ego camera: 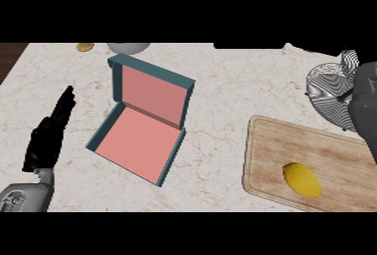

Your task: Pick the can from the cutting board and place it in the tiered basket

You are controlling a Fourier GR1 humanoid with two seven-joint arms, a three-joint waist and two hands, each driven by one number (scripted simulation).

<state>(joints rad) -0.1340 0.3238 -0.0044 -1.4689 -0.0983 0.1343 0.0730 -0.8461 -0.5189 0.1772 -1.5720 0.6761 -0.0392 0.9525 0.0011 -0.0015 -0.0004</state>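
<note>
Hovering over the tiered basket (327, 94) at the far right with the right hand (353, 62). Not showing its fingers clearly enough, so cannot tell how curled they are or what they are holding. Not seeing the can anywhere. Cutting board (324, 149) at near right carrying only a yellow lemon-like fruit (302, 180), so probably hiding the can in that hand or in the basket. Resting the left hand (50, 134) at the left edge, fingers straight, holding nothing. Doing this step well likely meaning: centring over a tier, keeping the can upright, lowering inside the wire rim before letting go, avoiding clipping the rim. Lying open mid-counter, well apart from the basket: teal-and-pink box (143, 119).
</note>
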